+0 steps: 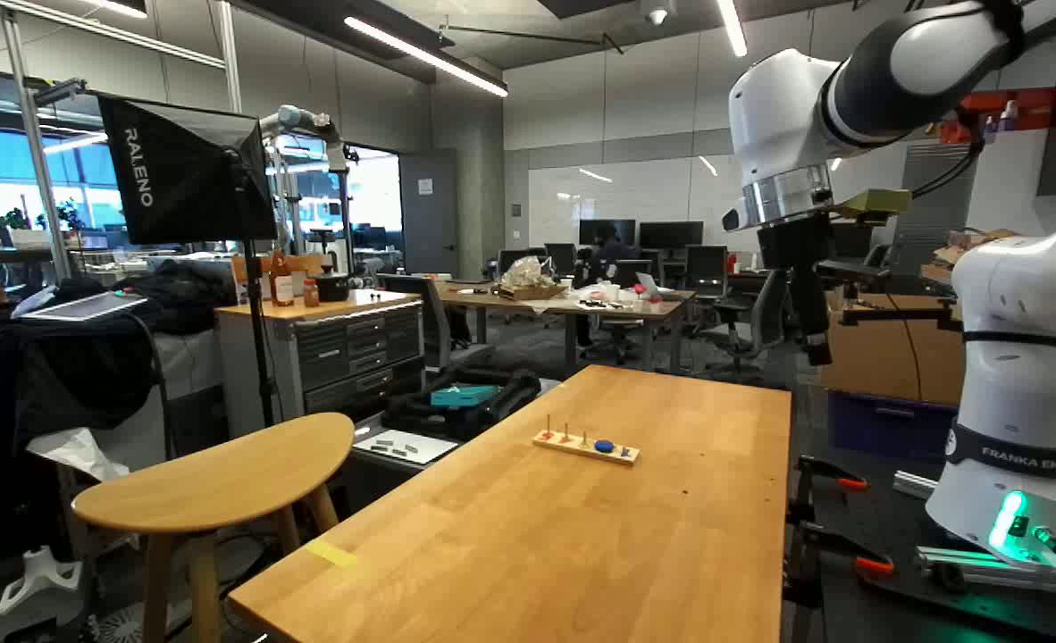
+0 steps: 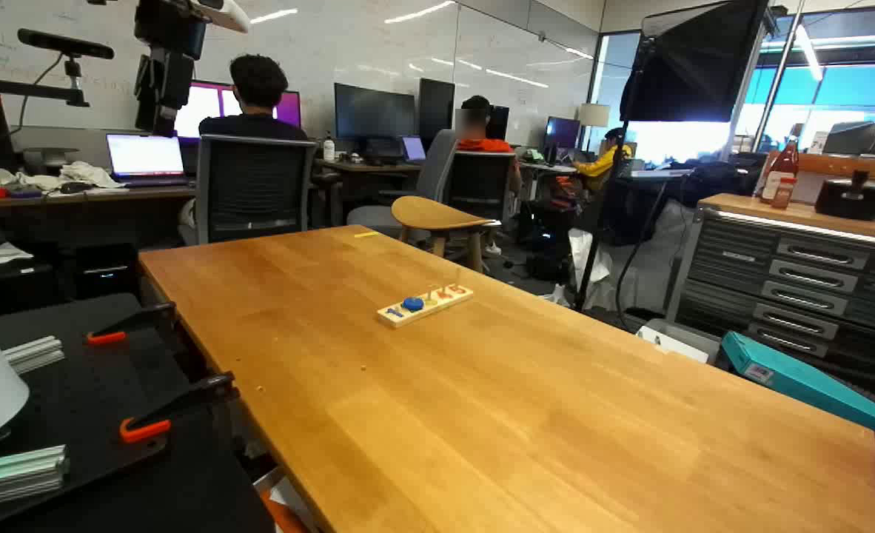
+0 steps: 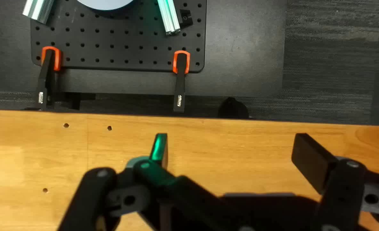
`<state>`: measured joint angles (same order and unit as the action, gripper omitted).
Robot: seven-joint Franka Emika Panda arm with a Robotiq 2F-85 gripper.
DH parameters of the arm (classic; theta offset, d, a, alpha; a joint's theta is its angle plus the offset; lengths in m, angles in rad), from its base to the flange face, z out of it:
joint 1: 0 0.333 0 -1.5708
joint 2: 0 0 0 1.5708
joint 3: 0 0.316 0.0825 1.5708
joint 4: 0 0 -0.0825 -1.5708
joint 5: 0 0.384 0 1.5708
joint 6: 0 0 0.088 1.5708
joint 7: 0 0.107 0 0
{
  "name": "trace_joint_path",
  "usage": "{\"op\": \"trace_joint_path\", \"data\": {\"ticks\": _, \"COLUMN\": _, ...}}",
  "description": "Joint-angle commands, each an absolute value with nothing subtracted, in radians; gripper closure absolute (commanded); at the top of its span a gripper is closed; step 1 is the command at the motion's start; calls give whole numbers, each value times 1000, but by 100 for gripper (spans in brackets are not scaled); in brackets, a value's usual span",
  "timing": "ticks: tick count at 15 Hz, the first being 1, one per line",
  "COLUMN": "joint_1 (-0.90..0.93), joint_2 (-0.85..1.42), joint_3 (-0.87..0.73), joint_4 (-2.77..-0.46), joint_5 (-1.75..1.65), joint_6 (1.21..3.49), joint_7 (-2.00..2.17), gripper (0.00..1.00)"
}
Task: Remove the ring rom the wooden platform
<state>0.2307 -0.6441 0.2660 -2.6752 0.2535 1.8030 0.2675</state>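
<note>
The wooden platform (image 1: 573, 449) is a small pale strip lying on the long table, with thin upright pegs and small coloured marks on top. It also shows in an exterior view (image 2: 431, 312). The blue ring (image 1: 604, 446) sits on the platform near one end, beside a small blue mark; it shows too in an exterior view (image 2: 412, 304). My gripper (image 3: 231, 138) is open and empty, its fingers wide apart. In both exterior views the gripper (image 1: 816, 353) (image 2: 156, 122) hangs high, well apart from the platform. The wrist view does not show the platform or ring.
The long wooden table (image 1: 671, 536) carries the platform. Black clamps with orange tips (image 3: 181, 80) stand along the table edge at the robot base. A round-topped side table (image 1: 224, 473) and a black light stand (image 1: 255, 330) stand beyond the opposite edge.
</note>
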Motion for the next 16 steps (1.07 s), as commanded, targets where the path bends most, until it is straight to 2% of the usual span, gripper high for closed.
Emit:
{"op": "trace_joint_path", "data": {"ticks": 1, "joint_1": 229, "joint_2": -645, "joint_3": 267, "joint_4": -2673, "joint_5": 254, "joint_6": 1801, "joint_7": 266, "gripper": 0}}
{"op": "trace_joint_path", "data": {"ticks": 5, "joint_1": 229, "joint_2": -632, "joint_3": 267, "joint_4": -2672, "joint_5": 240, "joint_6": 1816, "joint_7": 245, "gripper": 0}}
{"op": "trace_joint_path", "data": {"ticks": 11, "joint_1": 109, "joint_2": -373, "joint_3": 231, "joint_4": -2482, "joint_5": 204, "joint_6": 2270, "joint_7": 292, "gripper": 0}}
{"op": "trace_joint_path", "data": {"ticks": 16, "joint_1": 36, "joint_2": -127, "joint_3": 193, "joint_4": -2271, "joint_5": 163, "joint_6": 2549, "joint_7": 364, "gripper": 0}}
